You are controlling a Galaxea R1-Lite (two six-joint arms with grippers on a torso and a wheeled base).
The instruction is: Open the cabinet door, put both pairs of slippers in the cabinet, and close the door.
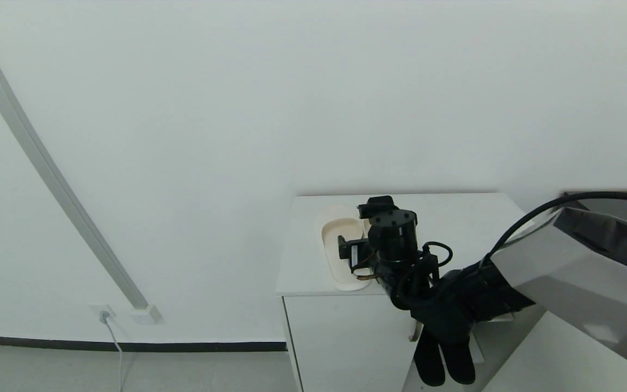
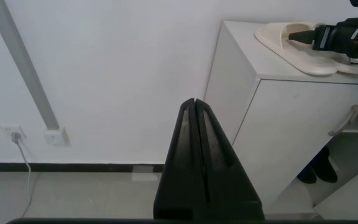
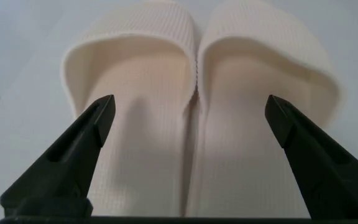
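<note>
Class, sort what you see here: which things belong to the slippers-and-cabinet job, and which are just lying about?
Part of the job:
- cabinet
- cream slippers on its top
- black slippers low at the cabinet
- right gripper, open astride the cream pair

Just there:
- wall socket
- wall conduit
- left gripper, shut, off to the cabinet's side

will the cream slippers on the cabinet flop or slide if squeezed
Probably light and squashy: the cream slippers look like ribbed foam. Lying flat on the smooth cabinet top, they may slide rather than tip. The open right gripper brackets both, so they'd likely squeeze together.
</note>
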